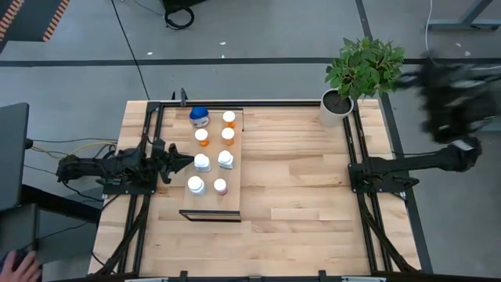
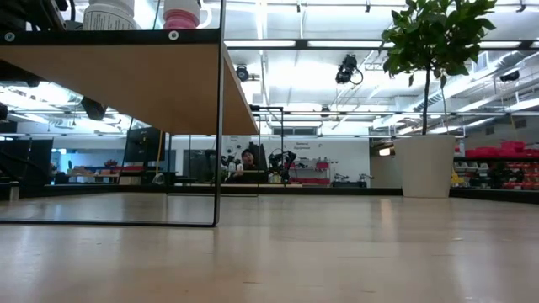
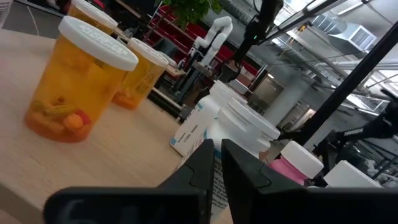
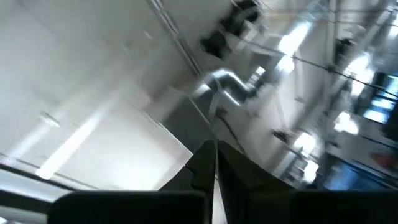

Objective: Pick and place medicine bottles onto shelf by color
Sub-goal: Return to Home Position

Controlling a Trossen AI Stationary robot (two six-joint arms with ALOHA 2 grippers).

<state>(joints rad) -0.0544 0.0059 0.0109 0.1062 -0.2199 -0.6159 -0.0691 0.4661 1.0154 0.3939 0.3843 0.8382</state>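
Judging from the left arm (image 1: 117,166), stretched low with left jaws all but closed on nothing at the shelf (image 1: 213,202) edge, just beside the white bottles (image 1: 202,162): draw straight back off the shelf first, level and slow, then lift and fold home, avoiding any sideways sweep toward them. Leave everything standing as sorted, blue bottle (image 1: 199,117) and orange bottles (image 1: 228,135) at the far end, pink bottle (image 1: 221,186) nearest. Keep clear of the right arm (image 1: 423,160), raised beyond the tabletop (image 1: 297,180) edge, right jaws pressed together, empty
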